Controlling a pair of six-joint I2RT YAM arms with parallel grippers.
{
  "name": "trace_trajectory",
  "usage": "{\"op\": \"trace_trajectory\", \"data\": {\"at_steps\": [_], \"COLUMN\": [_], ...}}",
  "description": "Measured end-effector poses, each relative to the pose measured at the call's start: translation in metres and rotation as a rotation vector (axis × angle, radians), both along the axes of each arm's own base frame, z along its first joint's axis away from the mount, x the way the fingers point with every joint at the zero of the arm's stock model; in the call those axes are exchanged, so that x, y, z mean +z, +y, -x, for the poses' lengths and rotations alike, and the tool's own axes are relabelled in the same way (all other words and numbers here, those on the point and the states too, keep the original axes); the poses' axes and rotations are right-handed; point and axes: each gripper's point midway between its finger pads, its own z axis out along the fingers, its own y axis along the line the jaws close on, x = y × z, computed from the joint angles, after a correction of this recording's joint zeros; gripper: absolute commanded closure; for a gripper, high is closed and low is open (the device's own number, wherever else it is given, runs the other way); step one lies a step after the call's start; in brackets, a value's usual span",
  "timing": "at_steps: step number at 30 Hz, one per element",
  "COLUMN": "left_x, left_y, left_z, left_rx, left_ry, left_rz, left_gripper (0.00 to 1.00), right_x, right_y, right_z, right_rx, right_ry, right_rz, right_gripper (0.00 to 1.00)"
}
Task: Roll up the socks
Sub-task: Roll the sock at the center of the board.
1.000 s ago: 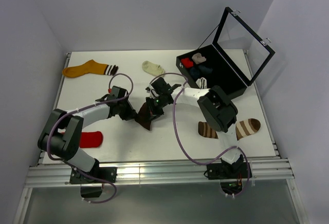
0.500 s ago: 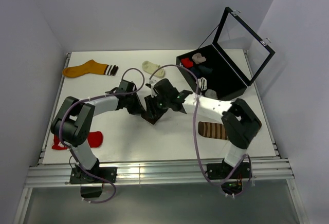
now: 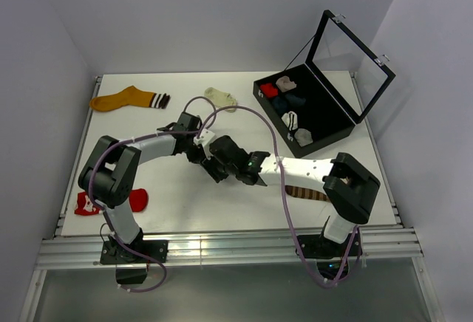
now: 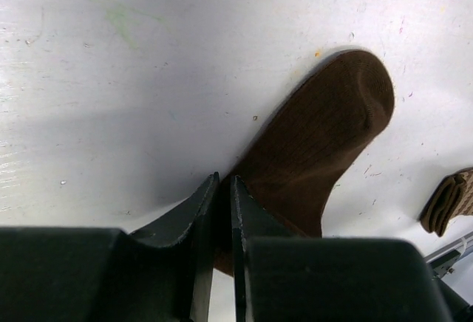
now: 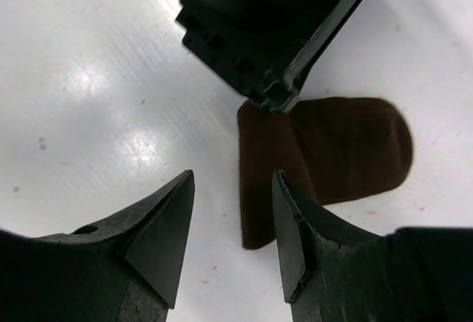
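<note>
Within the last second the right pincer (image 5: 233,182) has let go: its jaws, shut on the fabric a moment ago, now stand wide just above the dark brown sock (image 5: 332,148). The sock, then bunched up between the two tools, now lies on the bench (image 3: 185,207) near its middle. The left pincer (image 4: 224,185) stays narrow, nipping the sock's edge. A crease seems to run across the fabric, perhaps a first fold, though the top view hides it, so the roll looks barely begun. The right arm (image 3: 310,167) still reaches across the bench, its pincer a little higher than before. The left arm (image 3: 148,145) has moved inward to meet it.
</note>
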Motion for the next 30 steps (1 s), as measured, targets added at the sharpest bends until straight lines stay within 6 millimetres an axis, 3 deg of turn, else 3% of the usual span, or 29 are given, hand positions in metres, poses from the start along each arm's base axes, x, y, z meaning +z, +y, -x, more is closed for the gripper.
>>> {"op": "trace_trajectory", "data": {"at_steps": [10, 19, 28, 30], "left_x": [0.000, 0.000, 0.000, 0.000], "left_y": [-0.001, -0.001, -0.001, -0.001], "left_z": [0.001, 0.001, 0.002, 0.002], "left_rx": [-0.025, -0.031, -0.062, -0.068], "left_ry": [-0.012, -0.013, -0.028, -0.031], "left_rz": [-0.029, -0.034, -0.050, -0.052], "left_gripper": [0.82, 0.82, 0.81, 0.80], "right_x": [0.005, -0.027, -0.063, -0.065], "right_y": [0.001, -0.006, -0.027, -0.029], "right_z": [-0.011, -0.011, -0.013, -0.015], "right_rx": [0.035, 0.036, -0.014, -0.028], "right_ry": [-0.082, -0.061, -0.056, -0.059], "right_rz": [0.034, 0.109, 0.203, 0.198], "right_gripper": [0.43, 0.44, 0.58, 0.73]}}
